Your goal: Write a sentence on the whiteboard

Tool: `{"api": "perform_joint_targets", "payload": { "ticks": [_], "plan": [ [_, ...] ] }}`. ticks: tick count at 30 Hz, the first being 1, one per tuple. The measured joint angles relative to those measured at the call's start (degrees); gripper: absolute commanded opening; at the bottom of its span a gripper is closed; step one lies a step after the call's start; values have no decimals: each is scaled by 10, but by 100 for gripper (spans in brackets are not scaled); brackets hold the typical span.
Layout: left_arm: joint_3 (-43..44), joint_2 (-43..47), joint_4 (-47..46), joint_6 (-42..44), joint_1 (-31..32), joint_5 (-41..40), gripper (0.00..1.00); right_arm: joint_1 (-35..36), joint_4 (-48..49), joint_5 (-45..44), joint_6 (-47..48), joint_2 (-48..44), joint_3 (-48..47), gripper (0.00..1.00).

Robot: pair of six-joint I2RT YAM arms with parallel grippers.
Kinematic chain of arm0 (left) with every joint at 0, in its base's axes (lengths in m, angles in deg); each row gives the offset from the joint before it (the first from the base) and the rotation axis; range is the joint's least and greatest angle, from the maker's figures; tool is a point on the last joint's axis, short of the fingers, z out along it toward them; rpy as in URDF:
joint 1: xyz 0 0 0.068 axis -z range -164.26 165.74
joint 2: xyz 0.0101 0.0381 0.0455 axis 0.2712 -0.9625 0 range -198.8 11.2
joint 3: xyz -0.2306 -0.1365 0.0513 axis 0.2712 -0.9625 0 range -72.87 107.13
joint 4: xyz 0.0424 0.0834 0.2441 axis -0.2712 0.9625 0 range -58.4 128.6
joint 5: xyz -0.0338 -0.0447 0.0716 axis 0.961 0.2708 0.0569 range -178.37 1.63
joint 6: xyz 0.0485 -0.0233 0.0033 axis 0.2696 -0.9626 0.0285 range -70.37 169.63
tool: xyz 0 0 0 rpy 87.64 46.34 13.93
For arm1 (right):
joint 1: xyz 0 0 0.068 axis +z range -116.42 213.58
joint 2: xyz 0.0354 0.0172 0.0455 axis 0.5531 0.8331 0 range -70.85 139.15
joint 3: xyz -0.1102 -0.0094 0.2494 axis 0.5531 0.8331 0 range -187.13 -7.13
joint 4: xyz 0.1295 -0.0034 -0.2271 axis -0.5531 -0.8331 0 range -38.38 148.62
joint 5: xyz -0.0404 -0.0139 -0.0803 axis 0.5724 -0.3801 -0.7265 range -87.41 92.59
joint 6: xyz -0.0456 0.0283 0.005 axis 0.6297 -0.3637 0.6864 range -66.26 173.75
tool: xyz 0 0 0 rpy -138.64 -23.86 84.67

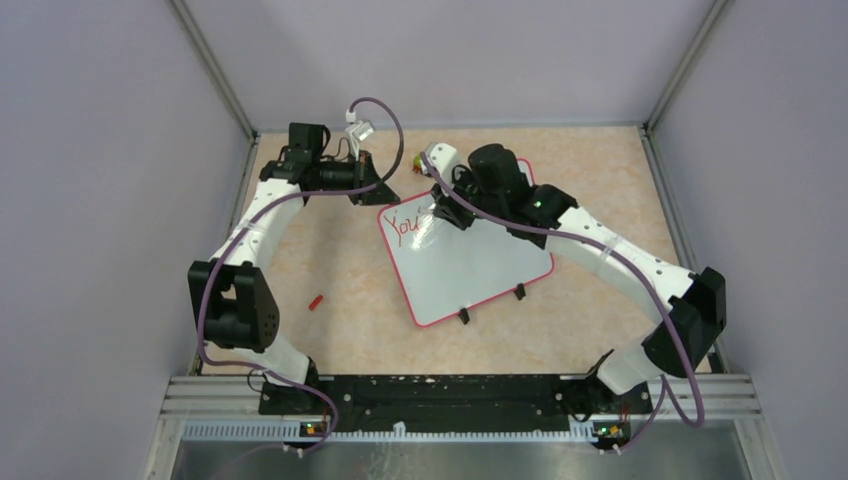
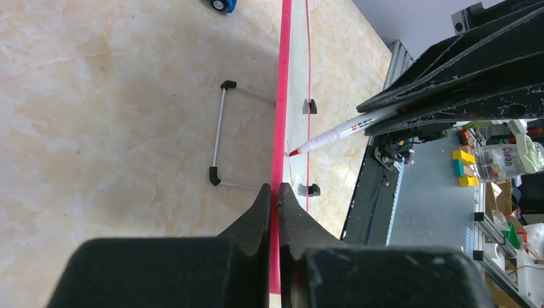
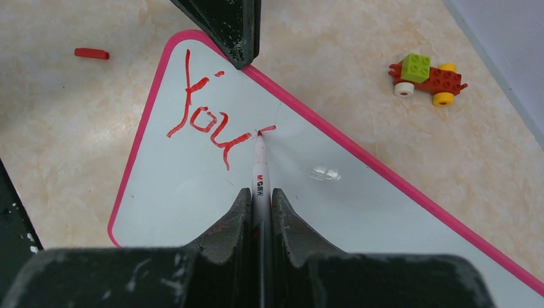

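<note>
Your whiteboard (image 1: pixel 480 270) is the biggest thing here. It stands tilted and a bit turned, between your two arms, so both can reach it.

Your left gripper (image 2: pixel 274 192) is at the whiteboard's far corner. Its jaws are squeezed almost all the way together on the thin pink rim. I think it holds on there so the whiteboard does not slide when you write.

Your right gripper (image 3: pixel 260 196) hangs over the white part of the whiteboard, close to that same corner. Its jaws are closed tight around a marker (image 3: pixel 260 160). The marker points more sideways than down, and its red tip looks to be touching the whiteboard.

The sentence (image 3: pixel 205 119) starts by the held corner. It says "You", and the tip sits at a short stroke just after the "u". Most of the words are not there yet, so you are near the start.

A toy car (image 3: pixel 426 76) sits off the whiteboard, past its far edge. A small red cap (image 3: pixel 91 53) lies off the whiteboard on its left side, out of the way.
</note>
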Motion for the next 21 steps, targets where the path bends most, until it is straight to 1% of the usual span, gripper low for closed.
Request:
{"api": "perform_joint_targets", "payload": {
  "ticks": [12,21],
  "plan": [
    [0,0,2,0,0,1,0,2,-9,6,-2,-38,7,0],
    [0,0,2,0,0,1,0,2,-8,0,1,-32,18,0]
  ]
}}
